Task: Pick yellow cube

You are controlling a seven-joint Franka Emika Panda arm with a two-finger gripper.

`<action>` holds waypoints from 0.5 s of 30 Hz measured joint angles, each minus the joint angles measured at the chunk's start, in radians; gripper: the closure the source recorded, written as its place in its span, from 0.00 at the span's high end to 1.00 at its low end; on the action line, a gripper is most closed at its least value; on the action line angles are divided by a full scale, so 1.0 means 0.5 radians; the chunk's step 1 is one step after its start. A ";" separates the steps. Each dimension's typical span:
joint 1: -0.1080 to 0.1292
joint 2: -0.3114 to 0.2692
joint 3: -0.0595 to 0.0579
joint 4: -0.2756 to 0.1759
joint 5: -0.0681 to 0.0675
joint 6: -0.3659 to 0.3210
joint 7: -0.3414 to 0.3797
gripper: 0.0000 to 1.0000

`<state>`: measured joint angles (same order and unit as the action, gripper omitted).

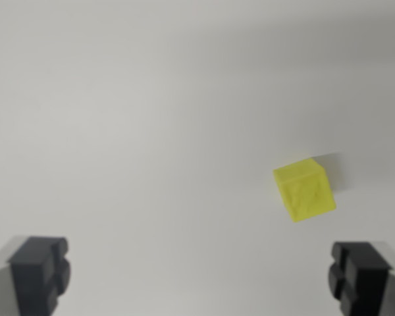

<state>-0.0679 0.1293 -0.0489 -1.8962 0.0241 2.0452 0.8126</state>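
Note:
A small yellow cube [304, 189] rests on a plain white surface [151, 131], right of centre in the wrist view and turned a little askew. My gripper [197, 280] is open, with its two dark fingertips [38, 271] at the bottom corners of the picture. Nothing is between them. The cube lies beyond the fingers, closer to the right one, and is apart from both.

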 joint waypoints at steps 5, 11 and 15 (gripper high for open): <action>-0.001 -0.001 0.000 -0.002 0.000 0.000 -0.005 1.00; -0.019 -0.010 0.000 -0.067 0.000 0.053 -0.069 1.00; -0.033 -0.012 -0.001 -0.121 0.000 0.104 -0.115 1.00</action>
<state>-0.0844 0.1236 -0.0492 -1.9568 0.0241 2.0974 0.7552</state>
